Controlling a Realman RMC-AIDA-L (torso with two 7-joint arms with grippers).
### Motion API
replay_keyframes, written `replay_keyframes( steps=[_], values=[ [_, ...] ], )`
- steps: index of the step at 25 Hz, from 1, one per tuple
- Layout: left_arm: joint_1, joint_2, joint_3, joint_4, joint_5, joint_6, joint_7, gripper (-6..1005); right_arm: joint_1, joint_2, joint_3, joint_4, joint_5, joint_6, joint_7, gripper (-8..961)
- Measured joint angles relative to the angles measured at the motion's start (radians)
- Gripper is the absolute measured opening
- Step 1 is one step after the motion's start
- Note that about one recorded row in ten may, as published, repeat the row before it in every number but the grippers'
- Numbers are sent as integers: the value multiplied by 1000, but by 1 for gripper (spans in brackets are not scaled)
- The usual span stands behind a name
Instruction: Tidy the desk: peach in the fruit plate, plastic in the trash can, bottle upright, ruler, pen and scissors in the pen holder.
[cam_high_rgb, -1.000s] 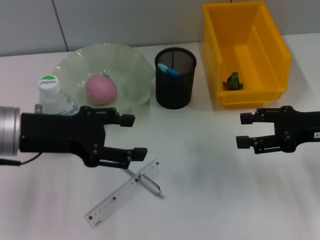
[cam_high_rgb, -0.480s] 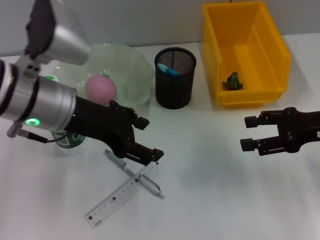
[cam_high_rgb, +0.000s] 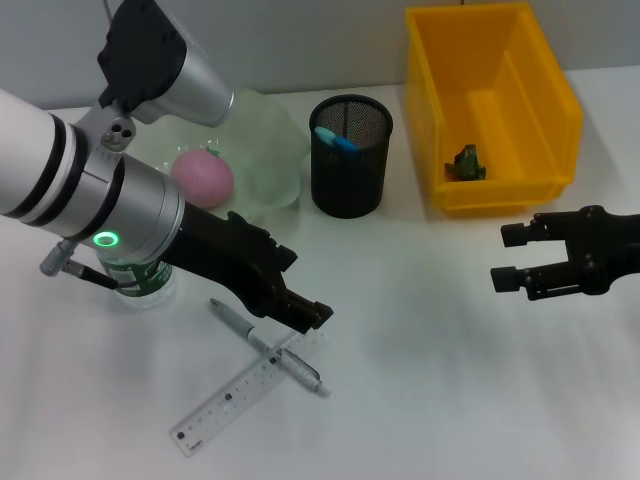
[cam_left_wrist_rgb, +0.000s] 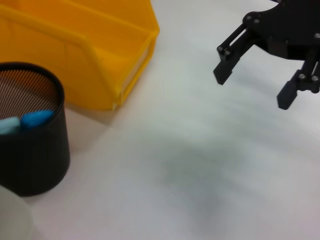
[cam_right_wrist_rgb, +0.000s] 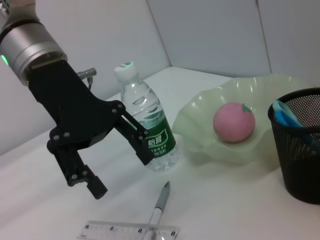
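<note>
Starting nearest us, the clear ruler (cam_high_rgb: 248, 388) and the pen (cam_high_rgb: 268, 349) lie crossed on the desk, and we judge that our left gripper (cam_high_rgb: 297, 296), wide open, empty and poised just above them, could pinch both or skid the pen aside. Behind it, the arm could topple the upright water bottle (cam_right_wrist_rgb: 148, 125). Farther back, peach (cam_high_rgb: 202, 179) sits in its fruit plate (cam_high_rgb: 265, 130), blue-handled scissors (cam_high_rgb: 333, 138) in the mesh pen holder (cam_high_rgb: 350, 170), plastic (cam_high_rgb: 466, 163) in the yellow bin (cam_high_rgb: 488, 102); our right gripper (cam_high_rgb: 512, 256) hovers open, empty.

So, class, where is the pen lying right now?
In the head view the pen lies on the table on the robot's left, crossing the ruler, just below the open left gripper and near the bottle.
</note>
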Motion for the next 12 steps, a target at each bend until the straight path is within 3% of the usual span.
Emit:
replay_keyframes(
  steps=[12],
  values=[
    [-7, 0, 45, -55, 5, -59, -11, 751, -3, 0, 3, -17, -31, -12, 7, 819]
  ],
)
